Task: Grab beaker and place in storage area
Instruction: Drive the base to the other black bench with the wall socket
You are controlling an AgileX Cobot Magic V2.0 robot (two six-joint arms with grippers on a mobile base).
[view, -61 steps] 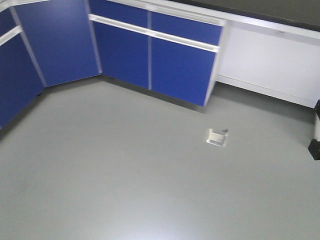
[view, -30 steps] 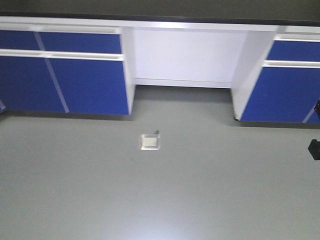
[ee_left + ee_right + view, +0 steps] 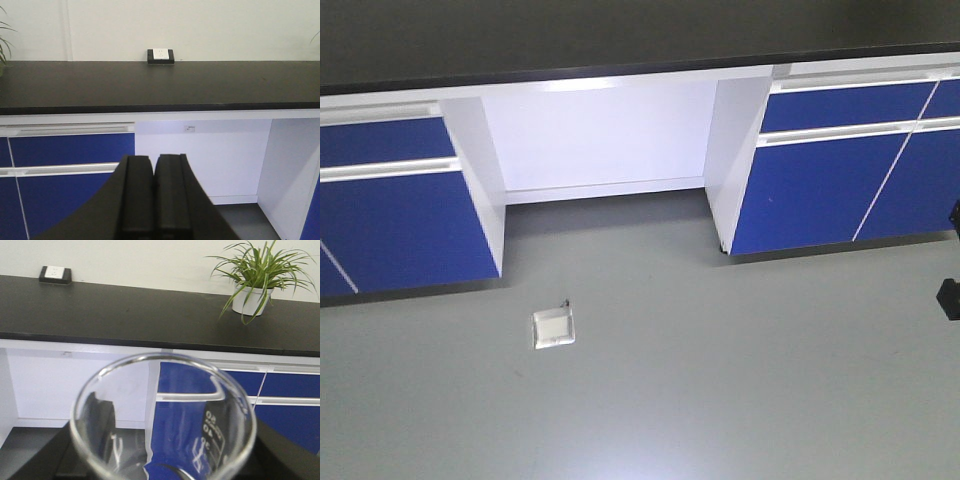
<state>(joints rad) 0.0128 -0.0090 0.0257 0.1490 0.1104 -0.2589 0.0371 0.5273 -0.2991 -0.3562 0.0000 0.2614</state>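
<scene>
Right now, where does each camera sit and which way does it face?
Exterior front-facing: up high, tilted down at grey floor, blue cabinet doors, small metal floor plate; black piece at right edge, maybe robot's.
Left wrist: behind the shut left gripper, facing the matte black benchtop.
Right wrist: behind the right gripper holding the clear glass beaker; same benchtop, potted green plant.
Shared: both wrists see the small black white-labelled block.

Left end effector (image 3: 153, 162) is matte black, blocky, seemingly plastic.

Beaker (image 3: 163, 432): clear, filled near view
Bench (image 3: 125, 315): lay black, far
Plant (image 3: 253, 287): stood far right
Block (image 3: 55, 274): sat far left
</scene>
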